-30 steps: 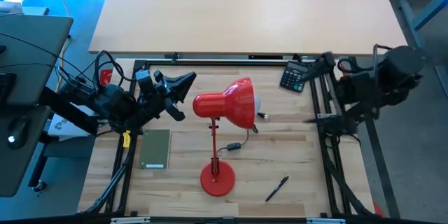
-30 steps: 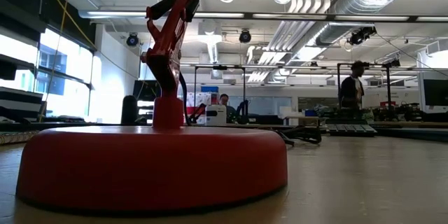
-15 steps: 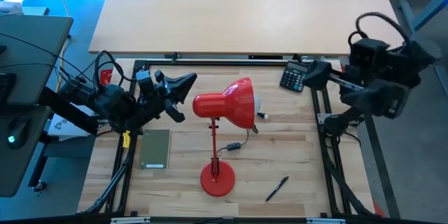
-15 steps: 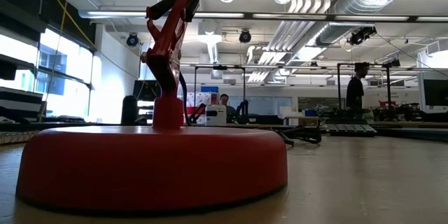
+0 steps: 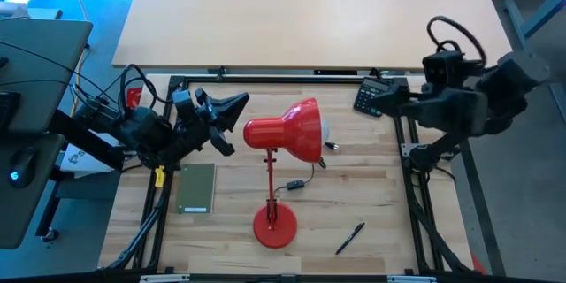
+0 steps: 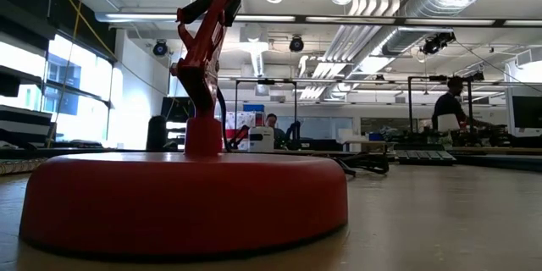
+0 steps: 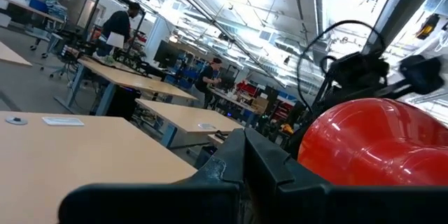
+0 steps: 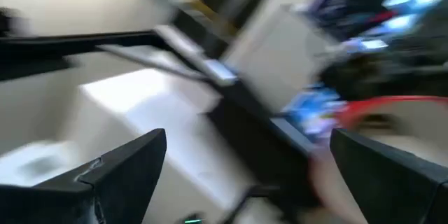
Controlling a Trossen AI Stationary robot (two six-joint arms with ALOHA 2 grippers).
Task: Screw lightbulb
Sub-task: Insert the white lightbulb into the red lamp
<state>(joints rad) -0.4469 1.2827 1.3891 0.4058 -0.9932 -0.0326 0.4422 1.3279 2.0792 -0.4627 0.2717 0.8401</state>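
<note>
At the centre of the high view, the lightbulb (image 5: 326,130) peeks from the mouth of the red lamp (image 5: 292,129), its long axis running across the frame, base inward. The right pincer (image 5: 386,97), fingers apart, sits to its upper right beside the calculator (image 5: 370,99) and looks nearer; the left pincer (image 5: 237,102), fingers together, lies left of the shade.

Low view: only the lamp's base fills the counter (image 6: 440,220); the bulb is hidden.

Left wrist view: the shade hides the bulb.

Right wrist view: everything is smeared.
</note>
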